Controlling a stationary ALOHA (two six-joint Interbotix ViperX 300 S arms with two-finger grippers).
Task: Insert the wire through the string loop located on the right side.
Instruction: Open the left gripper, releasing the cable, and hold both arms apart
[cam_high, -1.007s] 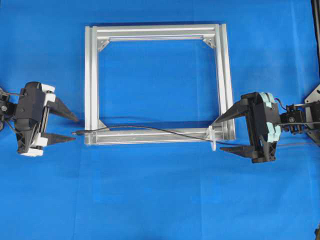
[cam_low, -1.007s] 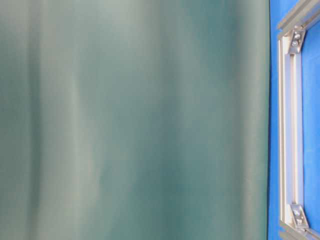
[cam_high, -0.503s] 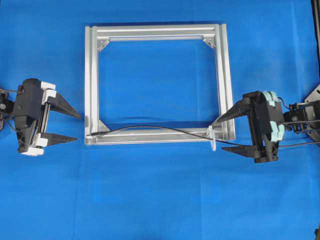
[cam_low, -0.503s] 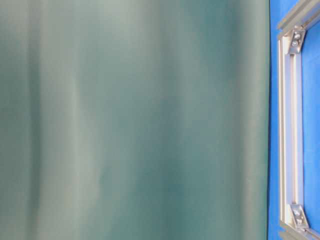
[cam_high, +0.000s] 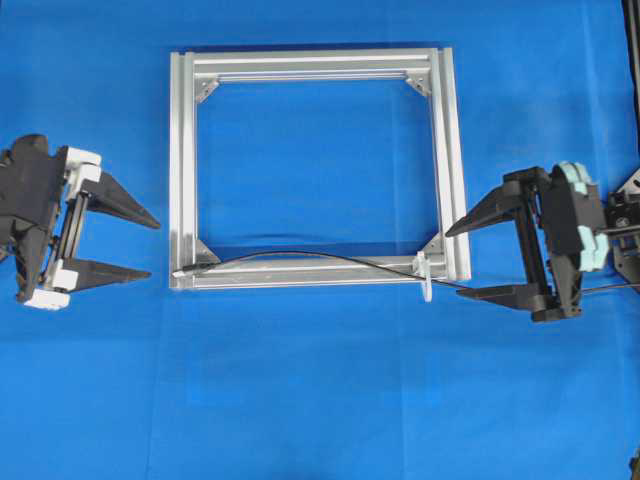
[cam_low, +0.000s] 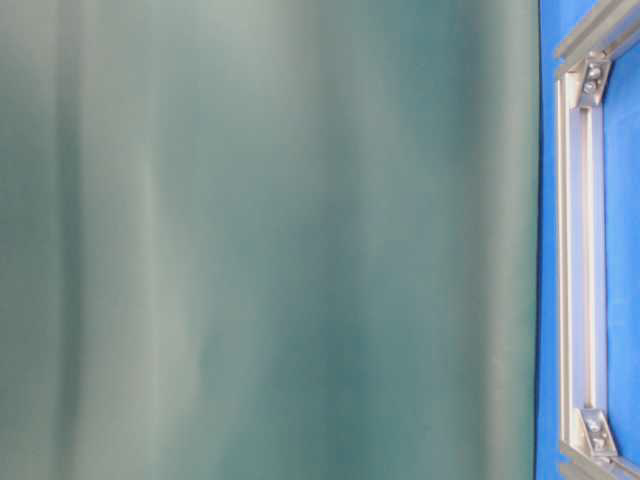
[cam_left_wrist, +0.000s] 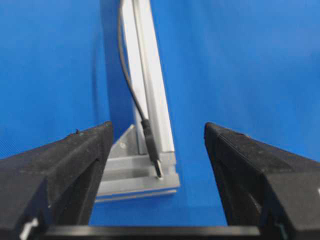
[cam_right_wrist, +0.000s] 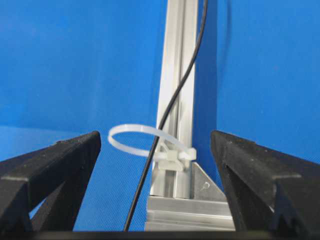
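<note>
The thin black wire (cam_right_wrist: 167, 115) already passes through the white string loop (cam_right_wrist: 142, 137); both the left gripper (cam_high: 145, 245) and right gripper (cam_high: 462, 262) are spread wide and empty, so withdrawing without snagging it seems wise.

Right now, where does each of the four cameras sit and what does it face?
Overhead: looks straight down at the frame, left hand, right hand.
Table-level: blocked by a teal blur; only a frame edge shows; no robot parts.
Left wrist: looks between its fingers at the wire tip.
Right wrist: between its fingers at the string loop.
Both wrist views share the wire and frame bar.
</note>
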